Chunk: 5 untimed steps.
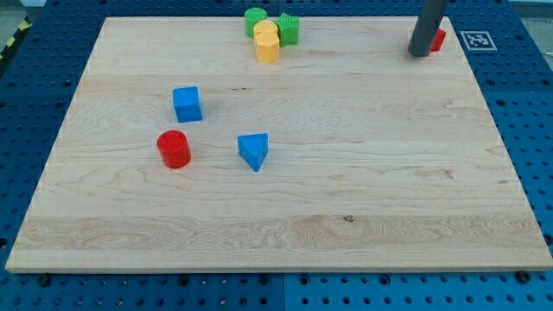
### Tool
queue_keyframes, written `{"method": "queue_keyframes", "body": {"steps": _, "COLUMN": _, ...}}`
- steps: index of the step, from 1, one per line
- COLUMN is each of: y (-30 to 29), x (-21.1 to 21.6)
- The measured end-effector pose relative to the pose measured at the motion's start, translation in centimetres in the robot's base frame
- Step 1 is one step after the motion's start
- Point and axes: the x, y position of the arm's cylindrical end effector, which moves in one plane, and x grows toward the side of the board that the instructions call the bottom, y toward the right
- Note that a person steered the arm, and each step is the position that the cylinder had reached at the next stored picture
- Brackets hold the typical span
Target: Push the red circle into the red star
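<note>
The red circle (174,149) is a short red cylinder on the left half of the wooden board. The red star (438,39) is at the view's top right, mostly hidden behind my dark rod; only a small red part shows. My tip (420,53) rests on the board right beside the red star, touching or nearly touching its left side. The tip is far from the red circle, across the board to the right and up.
A blue cube (187,104) sits just above the red circle. A blue triangle (254,151) lies to its right. At the top centre a green cylinder (255,21), a yellow block (267,41) and a green star-like block (289,29) cluster together. The board's right edge (510,155) runs near the star.
</note>
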Motion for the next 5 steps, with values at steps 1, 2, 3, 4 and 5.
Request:
{"method": "queue_keyframes", "body": {"steps": 1, "y": 1.3, "x": -1.4}}
{"method": "queue_keyframes", "body": {"steps": 2, "y": 2.2, "x": -2.0}}
{"method": "queue_keyframes", "body": {"steps": 3, "y": -1.9, "x": -0.4}}
{"method": "queue_keyframes", "body": {"steps": 4, "y": -6.8, "x": 3.8}}
{"method": "queue_keyframes", "body": {"steps": 5, "y": -11.7, "x": 9.3}}
